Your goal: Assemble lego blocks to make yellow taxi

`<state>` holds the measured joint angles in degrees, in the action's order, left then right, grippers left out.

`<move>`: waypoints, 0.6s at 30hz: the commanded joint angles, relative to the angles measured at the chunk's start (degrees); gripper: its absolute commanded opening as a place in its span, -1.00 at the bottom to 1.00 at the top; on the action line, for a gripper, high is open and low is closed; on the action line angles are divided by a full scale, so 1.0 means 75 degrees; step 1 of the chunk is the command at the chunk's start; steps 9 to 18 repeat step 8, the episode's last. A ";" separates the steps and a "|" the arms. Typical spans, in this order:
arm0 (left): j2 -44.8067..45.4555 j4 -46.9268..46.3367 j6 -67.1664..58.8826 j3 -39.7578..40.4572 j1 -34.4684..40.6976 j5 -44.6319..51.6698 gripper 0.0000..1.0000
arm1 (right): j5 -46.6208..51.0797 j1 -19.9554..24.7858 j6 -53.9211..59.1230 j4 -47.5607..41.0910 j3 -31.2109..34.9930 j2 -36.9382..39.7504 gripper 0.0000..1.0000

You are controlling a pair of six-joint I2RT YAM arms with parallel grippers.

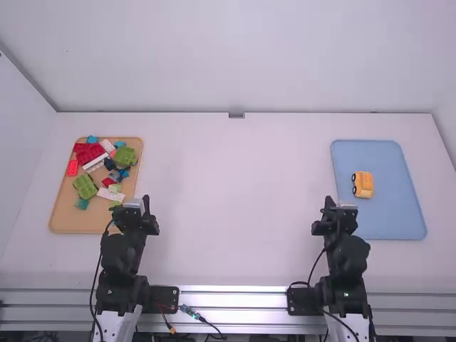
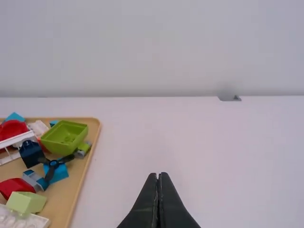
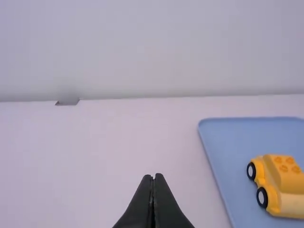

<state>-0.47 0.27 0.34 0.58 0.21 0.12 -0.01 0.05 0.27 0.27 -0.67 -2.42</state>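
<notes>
Yellow taxi (image 3: 287,183): seated on the blue tray (image 1: 390,222), black wheels (image 3: 261,197) fitted; assembly judged complete, no further block apparently required.
Taxi form: rounded edges and a smooth, plastic-like surface, topped by round studs (image 3: 283,168).
Tan tray (image 1: 69,220): occupied by loose red, green, white and blue blocks, presumably unneeded; one green block (image 2: 64,138) is hollowed like a tub.
Left gripper (image 2: 159,175): tapered black jaws closed, nothing gripped.
Right gripper (image 3: 153,176): jaws likewise closed, empty.
</notes>
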 commanded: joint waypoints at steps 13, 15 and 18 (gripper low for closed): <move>0.0063 -0.0036 -0.0045 -0.0077 -0.0028 -0.0016 -1.00 | 0.0001 -0.0007 -0.0036 -0.0036 0.0089 0.0322 -1.00; 0.0063 -0.0036 -0.0045 -0.0077 -0.0028 -0.0016 -1.00 | 0.0001 -0.0007 -0.0036 -0.0036 0.0089 0.0322 -1.00; 0.0063 -0.0036 -0.0045 -0.0077 -0.0028 -0.0016 -1.00 | 0.0001 -0.0007 -0.0036 -0.0036 0.0089 0.0322 -1.00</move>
